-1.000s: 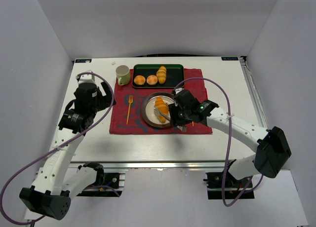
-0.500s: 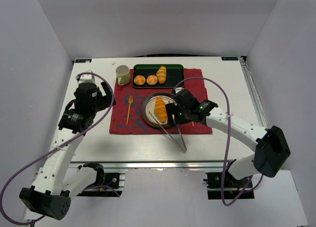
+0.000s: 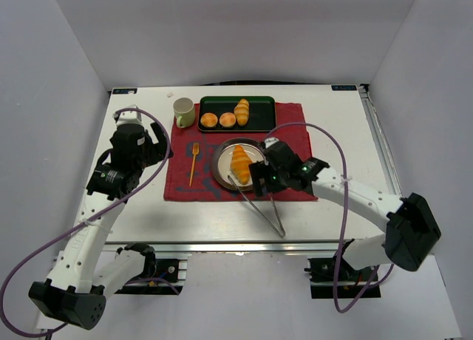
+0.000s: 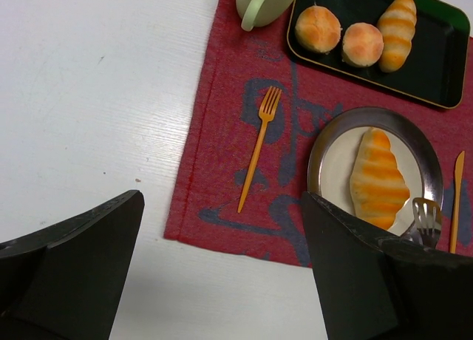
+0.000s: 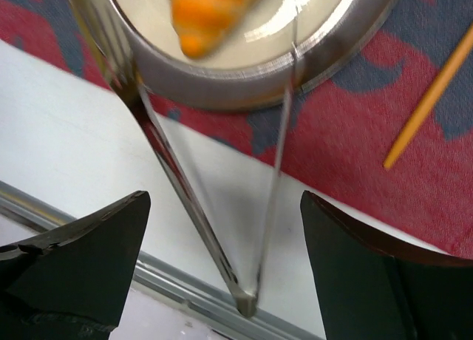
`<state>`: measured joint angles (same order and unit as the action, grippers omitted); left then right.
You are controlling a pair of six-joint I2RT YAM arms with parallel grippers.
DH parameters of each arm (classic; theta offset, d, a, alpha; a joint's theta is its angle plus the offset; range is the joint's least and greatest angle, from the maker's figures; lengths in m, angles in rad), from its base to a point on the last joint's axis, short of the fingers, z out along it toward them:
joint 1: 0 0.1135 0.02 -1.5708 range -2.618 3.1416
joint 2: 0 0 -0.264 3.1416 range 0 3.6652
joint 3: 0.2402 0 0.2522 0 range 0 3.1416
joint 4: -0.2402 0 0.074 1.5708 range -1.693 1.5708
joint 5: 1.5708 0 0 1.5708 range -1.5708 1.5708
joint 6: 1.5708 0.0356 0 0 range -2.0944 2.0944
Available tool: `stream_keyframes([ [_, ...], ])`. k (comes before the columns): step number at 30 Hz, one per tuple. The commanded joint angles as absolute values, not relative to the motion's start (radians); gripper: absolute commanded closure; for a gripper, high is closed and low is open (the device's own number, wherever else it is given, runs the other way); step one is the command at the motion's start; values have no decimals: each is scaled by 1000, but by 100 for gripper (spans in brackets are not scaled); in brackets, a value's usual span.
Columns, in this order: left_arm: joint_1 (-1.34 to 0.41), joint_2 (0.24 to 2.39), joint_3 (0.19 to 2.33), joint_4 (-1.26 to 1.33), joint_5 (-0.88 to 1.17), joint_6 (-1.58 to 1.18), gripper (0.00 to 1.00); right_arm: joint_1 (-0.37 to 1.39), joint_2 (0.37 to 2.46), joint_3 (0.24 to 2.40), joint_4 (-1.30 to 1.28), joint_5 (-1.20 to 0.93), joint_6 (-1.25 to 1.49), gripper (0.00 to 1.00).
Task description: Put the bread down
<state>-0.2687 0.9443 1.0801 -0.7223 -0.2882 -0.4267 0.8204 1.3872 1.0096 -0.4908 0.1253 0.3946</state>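
Nearest the table (image 3: pixel 185 218) edge, directly under the right pincer (image 5: pixel 224 196): metal tongs (image 5: pixel 246 299), hinge toward the arm bases, two arms splayed and running up between the pincer's fingers without touching either, tips reaching the rim of the plate (image 4: pixel 369 113). Blurred in the wrist view, so cannot tell whether lying quite at rest. Right pincer itself spread wide, gripping nothing, hanging low above the tongs. Just beyond its fingertips, on that plate: the bread (image 3: pixel 240 162), flat and whole near the middle, long axis pointing away from the pincer, one tong tip just beside its near end. Judged from that: placing as good as done, bread on the plate and free of any grip. Remaining, at most: drawing the right arm clear and perhaps tidying the tongs, partly over the plate rim and partly over bare table. To the right of the pincer, beside the plate on the red cloth (image 4: pixel 222 133): an orange knife (image 4: pixel 456 199). Beyond and to the left of the plate: an orange fork (image 4: pixel 256 151), apart from the rim. Well off to the left of the right pincer: left pincer (image 4: pixel 222 199), also wide open and empty, hovering above the cloth's left edge, taking no part. Farthest from both pincers: dark tray (image 4: pixel 436 59) holding two small buns (image 4: pixel 318 28) and a narrower twisted roll (image 4: pixel 397 22), with a pale green mug (image 4: pixel 262 0) just left of the tray.
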Motion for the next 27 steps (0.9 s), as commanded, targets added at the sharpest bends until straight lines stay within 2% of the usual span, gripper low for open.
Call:
stream_keyframes([
  [1,-268,917,1121,-736,-302,-420,2,828,1277,910,-430,133,351,11],
  [9,-270,916,1118,-727,-293,-425,2,833,1125,660,-278,100,325,11],
  [18,-270,910,1108,-726,-293,-431,2,847,1063,577,-195,43,299,11],
  [27,-270,911,1106,-721,-290,-436,2,880,1101,551,-143,41,310,11],
])
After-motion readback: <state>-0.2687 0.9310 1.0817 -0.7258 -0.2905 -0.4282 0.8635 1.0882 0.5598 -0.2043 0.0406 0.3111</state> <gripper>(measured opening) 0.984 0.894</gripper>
